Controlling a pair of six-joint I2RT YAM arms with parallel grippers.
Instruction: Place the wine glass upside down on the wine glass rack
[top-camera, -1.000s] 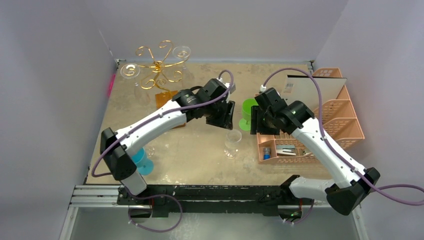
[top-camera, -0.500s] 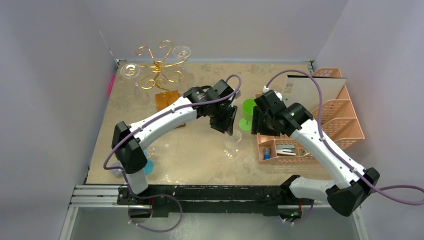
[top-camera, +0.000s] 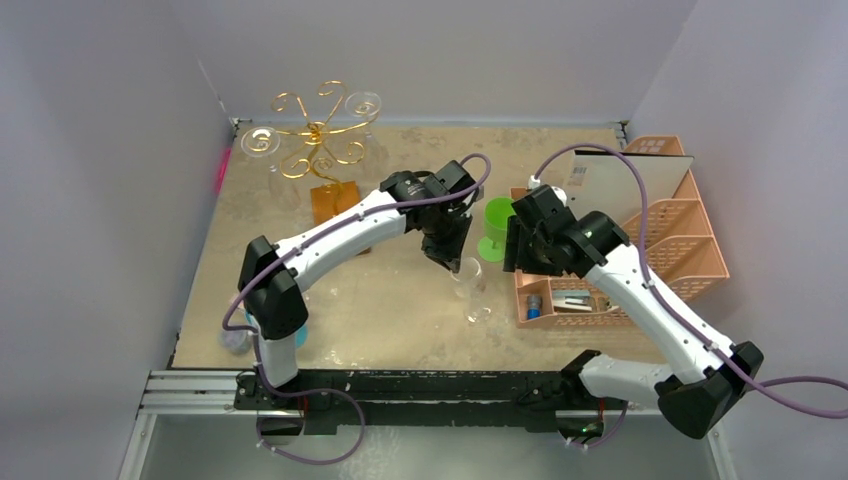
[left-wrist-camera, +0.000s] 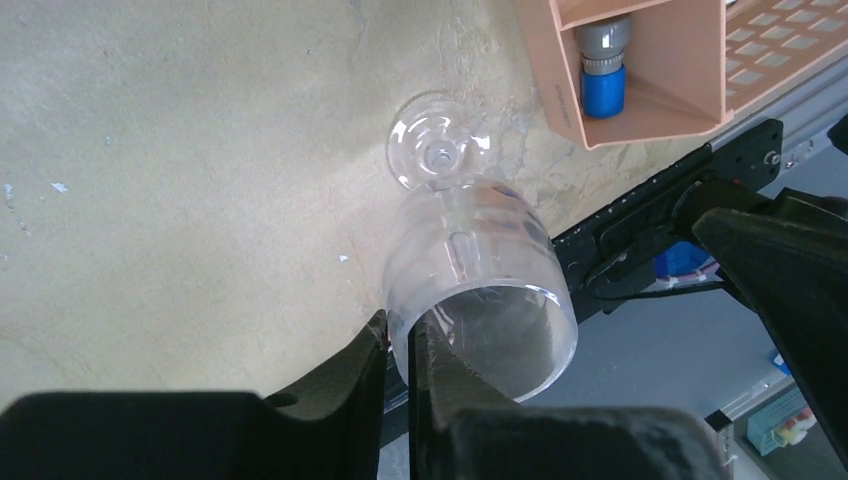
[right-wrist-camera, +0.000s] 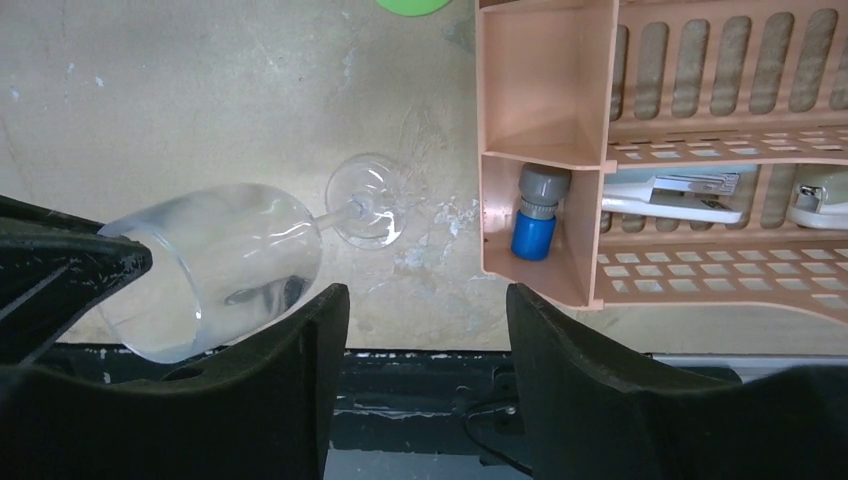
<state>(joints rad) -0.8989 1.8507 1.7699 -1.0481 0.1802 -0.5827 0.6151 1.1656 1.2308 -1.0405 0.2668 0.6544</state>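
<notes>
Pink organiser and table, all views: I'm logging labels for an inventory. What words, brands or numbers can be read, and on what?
None can be read.
Barcode-like sticker on the white board in the pink organiser: too small to read.
No lettering shows on the blue-capped bottle.

"What carries it all?"

"A mottled beige table (top-camera: 400, 300)."

"What stands on it at the far left?"

"The wine glass rack (top-camera: 318, 135), gold wire curls on a thin stem, set on its flat orange-brown wooden base (top-camera: 332, 198)."

"And toward the right?"

"A green cup (top-camera: 497, 225) stands upright near the middle. Just beside it sits a pink lattice organiser (top-camera: 690, 240), its low front compartments facing the near edge."

"Anything nearer?"

"The wine glass (top-camera: 468, 285), tilted, its foot (left-wrist-camera: 440, 150) down at the surface near the organiser's front corner. Whether the foot lies flat cannot be told."
</notes>
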